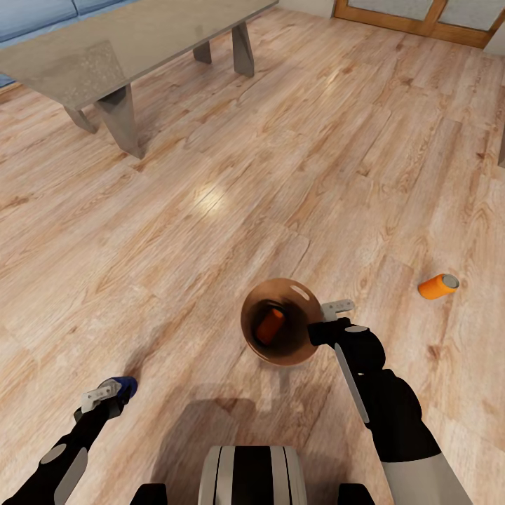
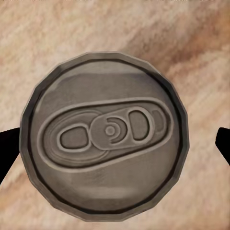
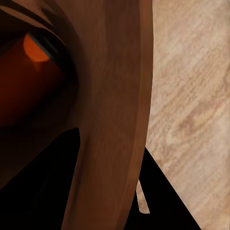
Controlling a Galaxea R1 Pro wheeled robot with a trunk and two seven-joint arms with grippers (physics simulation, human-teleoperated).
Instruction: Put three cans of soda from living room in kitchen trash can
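Observation:
Above the pale plank floor hangs the tash can (image 1: 295, 341), a round brown-lined bin, with my right gripper (image 1: 322, 324) shut on its rim (image 3: 120, 120). One orange can of soda (image 1: 268, 324) lies inside it, also seen as the orange can (image 3: 33, 48) deep in the bin. A second orange can (image 1: 439, 286) stands upright on the floor to the right. The dark blue can (image 1: 128, 384) stands on the floor at my left gripper (image 1: 116, 390). Its silver top (image 2: 108, 136) faces the left wrist camera, between spread fingertips (image 2: 223, 143) with a gap on one side.
A glass-topped coffee table (image 1: 105, 42) on grey legs stands at the far left, with a blue sofa (image 1: 35, 14) behind it. A wooden door frame (image 1: 421, 24) runs along the far right. My own base (image 1: 252, 477) is at the bottom.

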